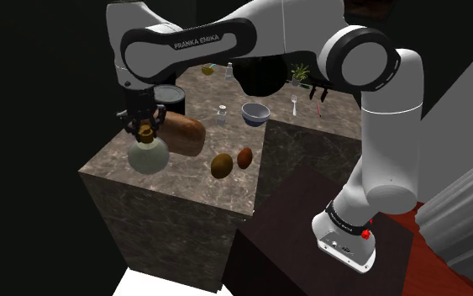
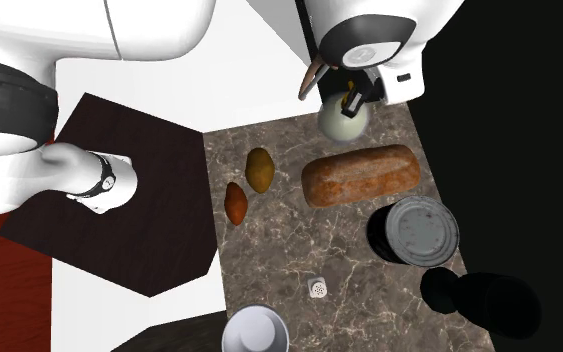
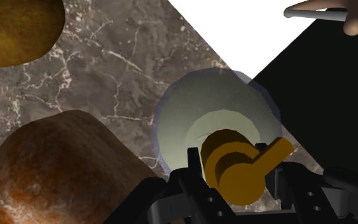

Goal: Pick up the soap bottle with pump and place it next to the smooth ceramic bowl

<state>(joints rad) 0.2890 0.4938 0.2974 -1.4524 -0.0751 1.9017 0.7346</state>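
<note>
Two fingers [image 3: 192, 170] of the gripper [image 1: 146, 126] clamp the soap bottle [image 1: 149, 156] by its pump; the arm [image 1: 188, 40] reads "FRANKA EMIKA"; the second exterior view's edge crops the bowl [image 2: 254, 332].

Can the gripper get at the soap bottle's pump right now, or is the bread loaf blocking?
Probably yes: the gripper sits over the soap bottle, fingers seemingly clasping its pump from both sides. The bread loaf lies beside it, not in between.

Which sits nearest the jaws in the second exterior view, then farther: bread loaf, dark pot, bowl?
1. Bread loaf, right beside the soap bottle.
2. Dark pot, beyond the loaf.
3. Bowl, far end of the counter.
</note>
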